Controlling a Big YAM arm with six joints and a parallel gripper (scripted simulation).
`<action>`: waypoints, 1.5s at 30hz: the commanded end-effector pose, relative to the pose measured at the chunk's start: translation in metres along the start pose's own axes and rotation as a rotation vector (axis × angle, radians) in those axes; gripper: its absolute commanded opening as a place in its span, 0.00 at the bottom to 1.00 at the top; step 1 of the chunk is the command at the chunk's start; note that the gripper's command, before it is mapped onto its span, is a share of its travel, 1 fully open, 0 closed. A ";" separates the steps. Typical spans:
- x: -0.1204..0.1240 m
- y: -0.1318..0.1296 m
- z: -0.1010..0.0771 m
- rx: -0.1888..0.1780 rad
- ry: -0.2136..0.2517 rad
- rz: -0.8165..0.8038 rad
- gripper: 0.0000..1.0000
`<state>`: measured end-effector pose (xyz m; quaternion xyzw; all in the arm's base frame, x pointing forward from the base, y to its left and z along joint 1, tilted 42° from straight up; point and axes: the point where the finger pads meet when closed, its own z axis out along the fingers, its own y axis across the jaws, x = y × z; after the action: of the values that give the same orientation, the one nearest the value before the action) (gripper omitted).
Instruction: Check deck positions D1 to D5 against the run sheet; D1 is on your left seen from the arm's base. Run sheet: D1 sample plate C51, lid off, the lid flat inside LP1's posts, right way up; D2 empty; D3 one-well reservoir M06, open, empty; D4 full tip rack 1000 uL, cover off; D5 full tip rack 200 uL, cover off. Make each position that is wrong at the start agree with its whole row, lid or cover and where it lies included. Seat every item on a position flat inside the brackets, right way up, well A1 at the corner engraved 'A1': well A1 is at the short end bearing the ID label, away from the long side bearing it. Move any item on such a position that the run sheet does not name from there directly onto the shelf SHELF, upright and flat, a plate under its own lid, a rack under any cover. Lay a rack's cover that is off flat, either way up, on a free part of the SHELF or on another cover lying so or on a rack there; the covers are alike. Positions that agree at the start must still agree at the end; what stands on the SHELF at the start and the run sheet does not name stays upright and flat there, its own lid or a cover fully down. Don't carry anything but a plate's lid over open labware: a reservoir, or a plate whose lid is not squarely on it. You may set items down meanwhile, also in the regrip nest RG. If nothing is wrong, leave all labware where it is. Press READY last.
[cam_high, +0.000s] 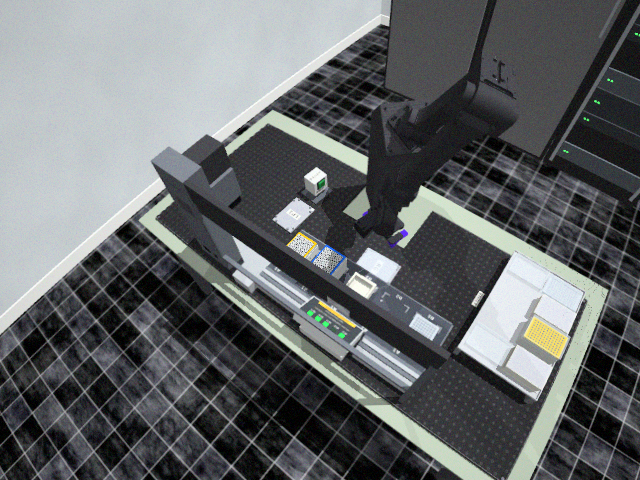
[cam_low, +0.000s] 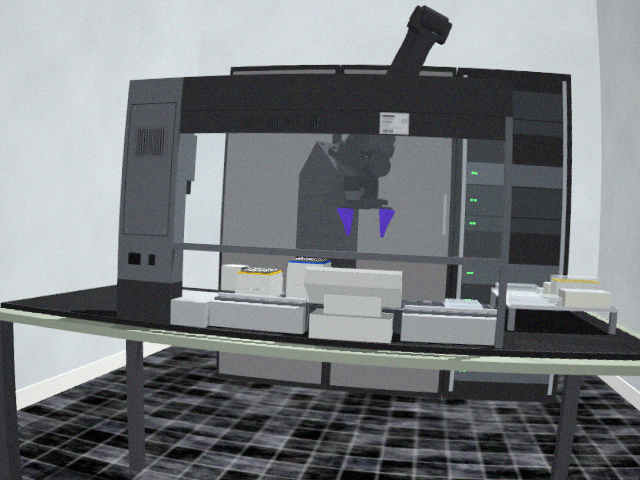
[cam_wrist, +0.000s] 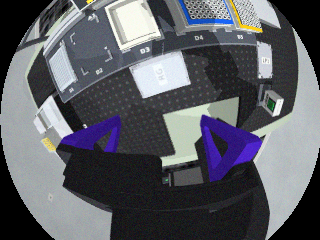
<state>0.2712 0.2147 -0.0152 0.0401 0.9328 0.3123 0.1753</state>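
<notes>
Dark checkered floor under my pale-edged table. Flat regrip nest lies on the black deck beside the cream trough, which the front view hides. My pincer hangs high above, purple fingers spread wide, holding nothing. Only the overhead view shows the yellow rack on the shelf clearly.

Automated lab. Liquid-handling deck on a perforated worktop: below and ahead of the gripper, two tip racks, a reservoir and a well plate in bracketed positions. Gantry bar beyond them. Labware shelf to one side.
</notes>
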 end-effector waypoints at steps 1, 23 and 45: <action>0.005 -0.002 -0.001 0.001 0.004 -0.115 1.00; 0.009 -0.006 -0.001 0.006 0.012 -0.417 1.00; 0.009 -0.005 -0.001 0.002 0.012 -0.818 1.00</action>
<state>0.2705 0.2152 -0.0151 -0.2964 0.8849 0.2297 0.2762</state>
